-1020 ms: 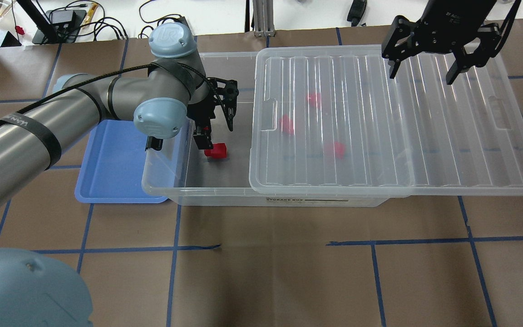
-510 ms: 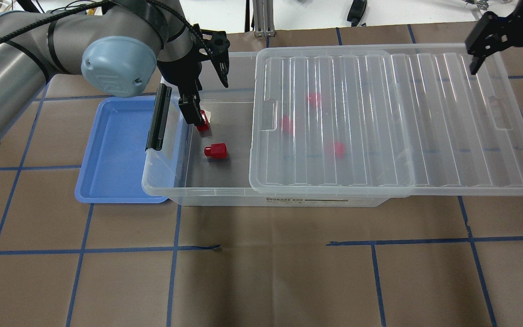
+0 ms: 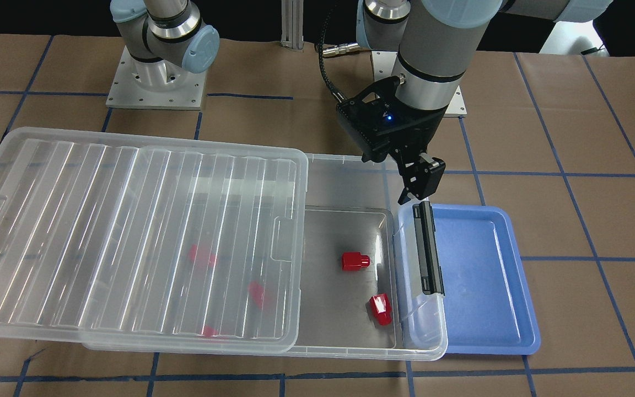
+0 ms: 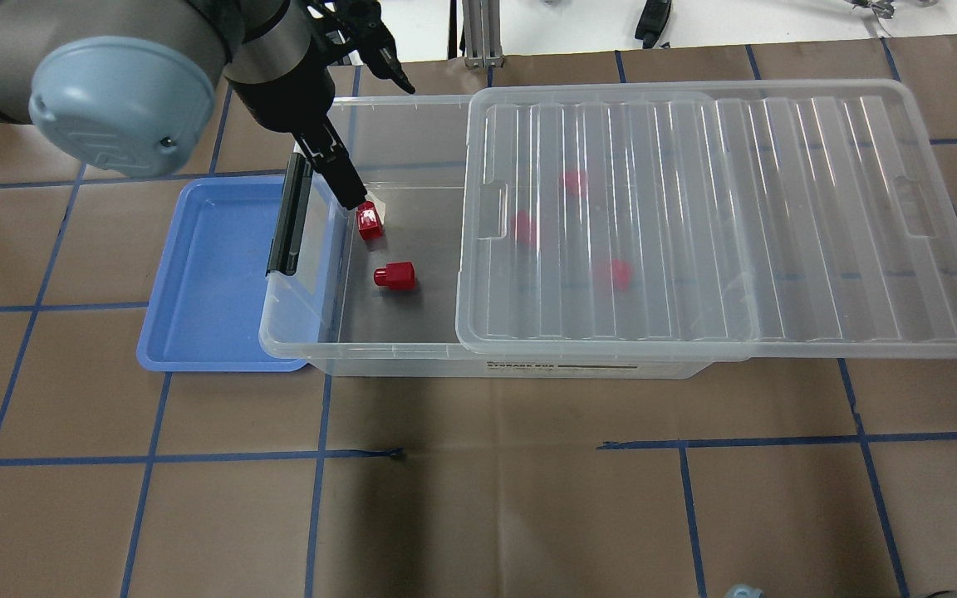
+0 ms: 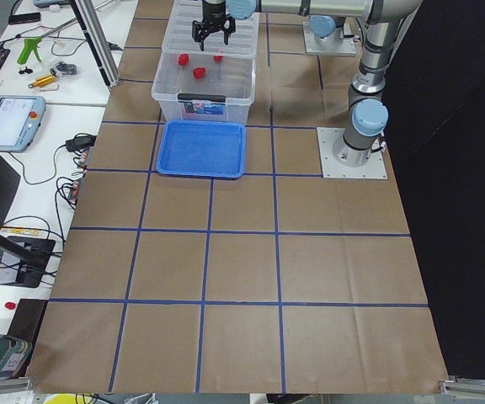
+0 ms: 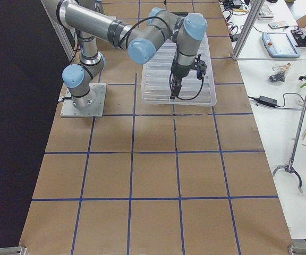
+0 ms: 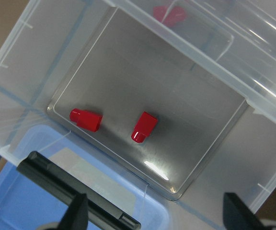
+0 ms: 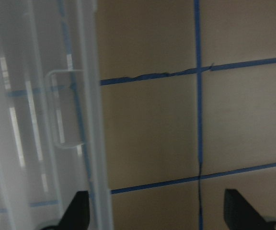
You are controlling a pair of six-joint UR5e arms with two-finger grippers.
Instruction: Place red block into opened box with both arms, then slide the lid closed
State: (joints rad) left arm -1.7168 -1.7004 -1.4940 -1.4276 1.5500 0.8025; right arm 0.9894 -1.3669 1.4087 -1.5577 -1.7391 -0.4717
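Note:
Two red blocks (image 4: 395,276) (image 4: 370,223) lie on the floor of the uncovered end of the clear box (image 4: 379,359). They also show in the left wrist view (image 7: 86,119) (image 7: 144,127). Several more red blocks (image 4: 614,274) show blurred under the lid (image 4: 694,224). The lid covers most of the box and overhangs its far short end. My left gripper (image 4: 379,141) hangs open and empty above the latch end (image 3: 397,173). My right gripper (image 8: 157,215) is open beside the lid's outer end, with nothing between its fingers.
A blue tray (image 4: 204,282) lies against the box's latch end, below the black latch bar (image 4: 289,218). Brown paper with blue tape lines covers the table (image 4: 478,498). Cables and tools sit beyond the back edge.
My left gripper has risen out of the box and drawn back to the left; a second red block now lies near the latch end. My right gripper has moved right, out of the overhead view.

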